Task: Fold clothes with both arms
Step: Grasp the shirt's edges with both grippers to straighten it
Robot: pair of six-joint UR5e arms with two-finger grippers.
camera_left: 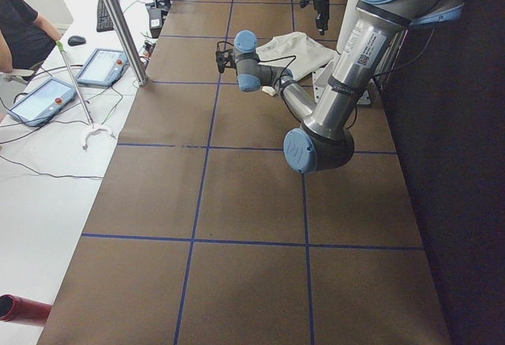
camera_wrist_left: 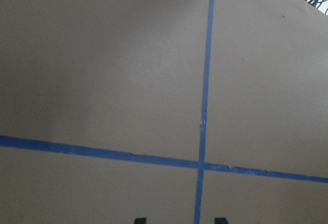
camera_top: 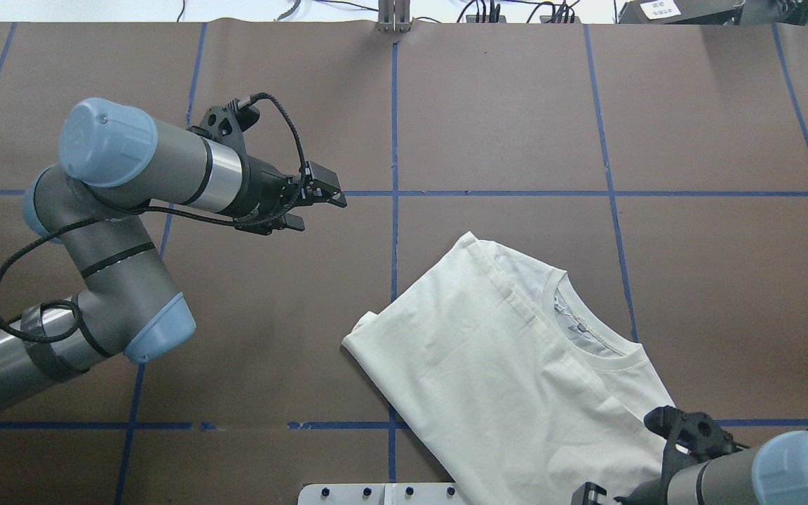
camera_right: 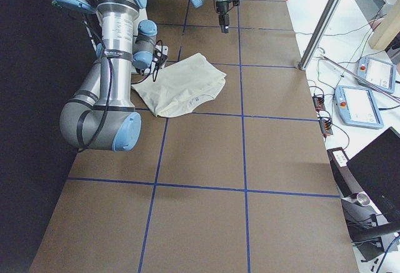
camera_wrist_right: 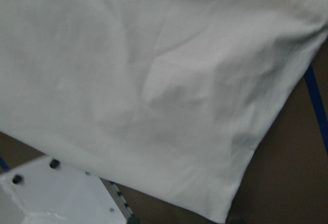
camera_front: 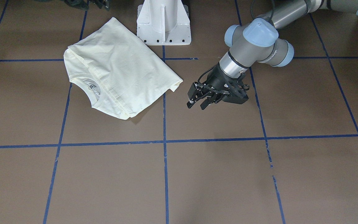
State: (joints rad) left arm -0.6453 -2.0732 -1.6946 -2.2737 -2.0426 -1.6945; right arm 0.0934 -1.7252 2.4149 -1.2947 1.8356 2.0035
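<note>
- Left arm (camera_top: 106,266): elbow sharply bent, forearm reaching forward, wrist roughly level.
- Left gripper (camera_front: 197,105): fingers parted, tips angled downward, holding nothing.
- Right arm (camera_right: 112,54): folded back tightly, wrist held low.
- Right gripper (camera_top: 588,495): mostly cut off at the frame edge, so finger spacing is not discernible.

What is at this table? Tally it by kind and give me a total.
T-shirt: 1
Robot arms: 2 (left arm, right arm)
White pedestal base: 1
Total: 4
</note>
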